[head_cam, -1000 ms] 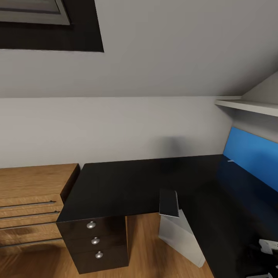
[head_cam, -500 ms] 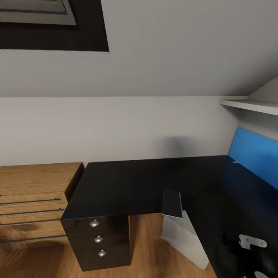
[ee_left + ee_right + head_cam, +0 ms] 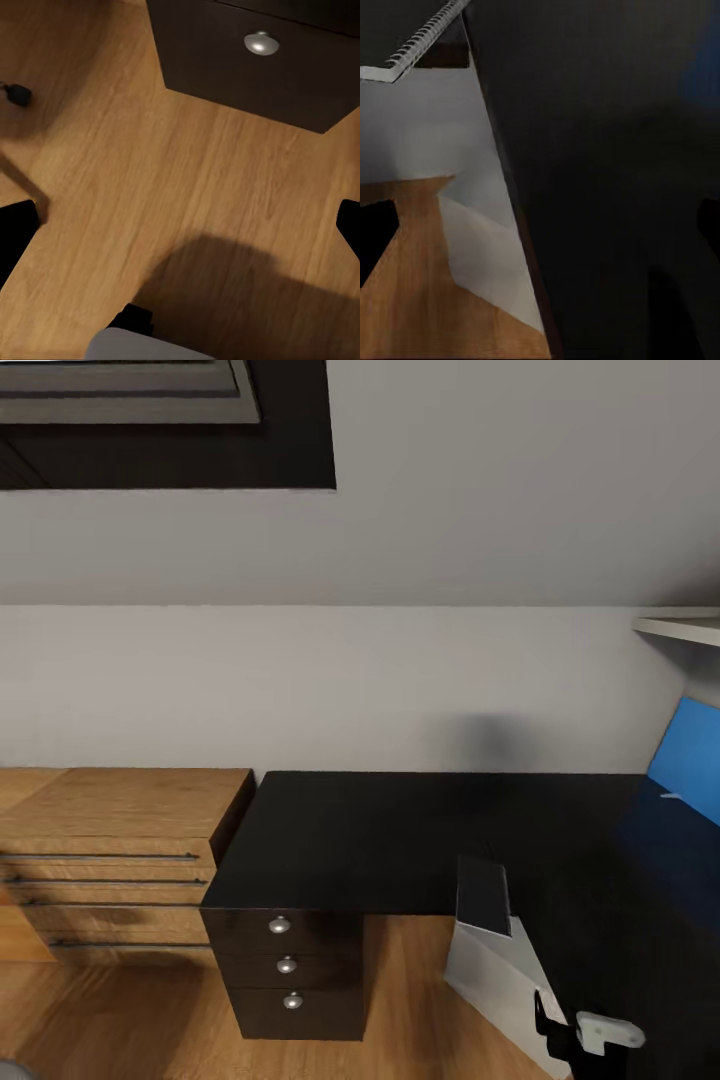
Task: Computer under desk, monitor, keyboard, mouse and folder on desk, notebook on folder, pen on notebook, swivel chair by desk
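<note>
From the head view, the desk spreads its black L-shaped top against the grey wall, dark drawers with round silver knobs under its left end. A thin dark notebook lies at the top's inner corner, jutting over the edge above the white pedestal. The blue panel is cut off at right.

In the left wrist view, the left gripper's dark fingertips sit wide apart above wooden floor.

In the right wrist view, the right gripper likewise stands spread, its tips barely visible against the black desk.

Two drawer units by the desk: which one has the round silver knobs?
The black drawer unit under the desk; the light wooden unit beside it has long bar handles instead.
</note>
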`<state>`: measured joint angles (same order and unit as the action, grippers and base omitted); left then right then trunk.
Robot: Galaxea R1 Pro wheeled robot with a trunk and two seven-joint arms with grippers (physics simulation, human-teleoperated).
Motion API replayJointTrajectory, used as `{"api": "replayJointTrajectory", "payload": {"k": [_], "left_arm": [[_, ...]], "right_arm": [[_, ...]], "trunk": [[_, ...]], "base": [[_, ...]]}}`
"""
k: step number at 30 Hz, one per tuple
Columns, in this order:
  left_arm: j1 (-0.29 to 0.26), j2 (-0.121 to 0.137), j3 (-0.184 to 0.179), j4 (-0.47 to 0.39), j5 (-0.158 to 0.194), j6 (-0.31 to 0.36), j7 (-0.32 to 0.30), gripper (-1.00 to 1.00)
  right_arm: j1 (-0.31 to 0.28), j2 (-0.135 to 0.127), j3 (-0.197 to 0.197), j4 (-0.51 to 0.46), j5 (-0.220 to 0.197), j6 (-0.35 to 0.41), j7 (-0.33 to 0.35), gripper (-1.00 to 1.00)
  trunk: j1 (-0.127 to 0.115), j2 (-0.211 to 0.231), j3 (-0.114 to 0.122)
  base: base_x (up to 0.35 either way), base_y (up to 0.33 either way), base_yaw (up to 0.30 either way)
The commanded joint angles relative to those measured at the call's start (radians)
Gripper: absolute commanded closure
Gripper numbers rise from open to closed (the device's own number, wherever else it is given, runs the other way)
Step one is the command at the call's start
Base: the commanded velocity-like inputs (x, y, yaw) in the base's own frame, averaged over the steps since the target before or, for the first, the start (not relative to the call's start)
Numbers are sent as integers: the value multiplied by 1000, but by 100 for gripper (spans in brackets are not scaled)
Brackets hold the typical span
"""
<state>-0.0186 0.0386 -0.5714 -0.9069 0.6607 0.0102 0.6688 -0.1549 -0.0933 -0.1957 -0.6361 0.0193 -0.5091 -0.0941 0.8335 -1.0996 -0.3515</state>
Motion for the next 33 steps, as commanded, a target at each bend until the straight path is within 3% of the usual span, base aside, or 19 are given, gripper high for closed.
{"api": "replayJointTrajectory", "payload": {"k": [1, 7, 18, 29, 33], "left_arm": [[-1, 1, -5, -1, 5, 1, 8, -100], [-1, 1, -5, -1, 6, 2, 8, -100], [-1, 1, -4, 5, 6, 2, 8, -100], [-1, 1, -4, 13, 5, 2, 8, -100], [-1, 1, -4, 13, 5, 2, 8, -100]], "right_arm": [[-1, 16, 1, 49, 19, -63, -4, -100], [-6, 76, 4, 176, 53, -195, -3, -100], [-6, 86, 1, 209, 48, -201, -2, -100], [-6, 87, 2, 215, 50, -204, 0, -100], [-6, 118, 3, 219, 52, -204, 0, -100]], "trunk": [[0, -1, -2], [0, -1, -5], [0, -1, -10], [0, -1, -10], [0, -1, -11]], "base": [[0, 0, 255], [0, 0, 263], [0, 0, 265], [0, 0, 33], [0, 0, 0]]}}
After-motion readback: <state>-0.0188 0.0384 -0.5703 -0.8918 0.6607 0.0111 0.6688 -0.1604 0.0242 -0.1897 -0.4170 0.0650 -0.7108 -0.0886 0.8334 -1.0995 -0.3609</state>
